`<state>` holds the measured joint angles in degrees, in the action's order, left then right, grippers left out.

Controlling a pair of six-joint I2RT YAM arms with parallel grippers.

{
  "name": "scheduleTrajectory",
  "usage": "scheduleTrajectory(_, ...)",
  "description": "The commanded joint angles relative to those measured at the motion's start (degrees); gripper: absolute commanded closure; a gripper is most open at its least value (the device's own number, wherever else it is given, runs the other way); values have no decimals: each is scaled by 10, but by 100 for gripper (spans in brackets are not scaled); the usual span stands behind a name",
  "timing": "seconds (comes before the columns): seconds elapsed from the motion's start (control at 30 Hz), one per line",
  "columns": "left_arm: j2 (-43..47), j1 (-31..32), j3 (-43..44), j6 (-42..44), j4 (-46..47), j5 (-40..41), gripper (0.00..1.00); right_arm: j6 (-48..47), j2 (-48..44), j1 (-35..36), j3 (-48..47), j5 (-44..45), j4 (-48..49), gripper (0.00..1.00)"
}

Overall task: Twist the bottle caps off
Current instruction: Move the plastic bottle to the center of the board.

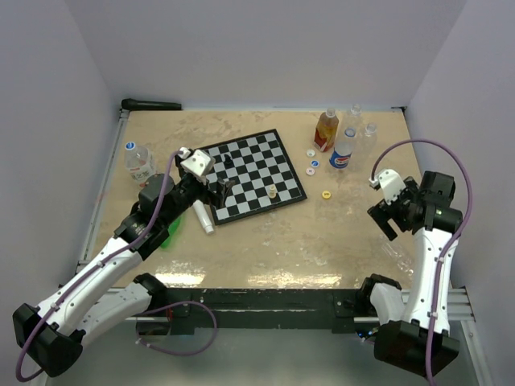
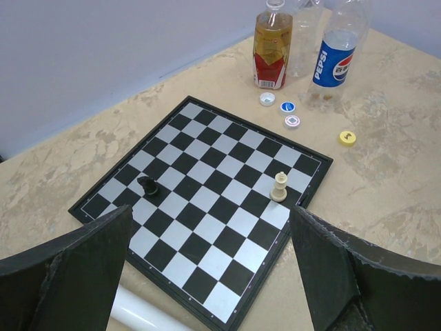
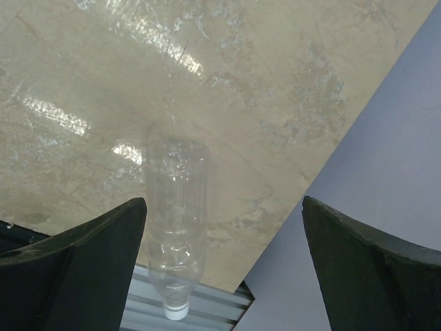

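While both claws hung released and empty, the right claw [image 3: 222, 201] hovered over a clear bottle [image 3: 176, 221] lying flat, long axis running along its fingers [image 3: 76, 262], white cap [image 3: 176, 312] at the table [image 3: 275, 103] edge; the left claw [image 2: 210, 210], farther off, faced the chessboard [image 2: 207, 200].

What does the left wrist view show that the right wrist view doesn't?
Only left wrist: the chessboard with two chess pieces, four loose caps, and the orange-labelled bottle and Pepsi bottle standing beyond. Only right wrist: a clear bottle lying near the edge of the table, apparently white-capped. Both: the marbled tabletop and an open, empty gripper, the left gripper and right gripper respectively.
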<state>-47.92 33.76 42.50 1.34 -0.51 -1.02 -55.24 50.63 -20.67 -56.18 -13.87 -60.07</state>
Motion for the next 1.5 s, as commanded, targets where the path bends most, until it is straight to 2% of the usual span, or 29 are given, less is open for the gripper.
scheduleTrajectory(0.0,0,-3,0,11,22,-3,0,-17,3,-3,14,43,-2,2)
scheduleTrajectory(0.7,1,-3,0,11,21,-9,0,-77,81,-63,56,69,-27,2)
scheduleTrajectory(0.87,0,-3,0,11,21,-12,0,-67,118,-69,78,118,26,2)
scheduleTrajectory(1.1,-3,-2,0,11,21,-9,0,-68,190,-70,92,91,57,4)
scheduleTrajectory(1.37,-5,-4,0,12,20,-8,0,-75,242,-69,104,111,96,13)
scheduleTrajectory(1.47,-4,-3,0,12,20,-8,0,-75,262,-69,97,114,98,20)
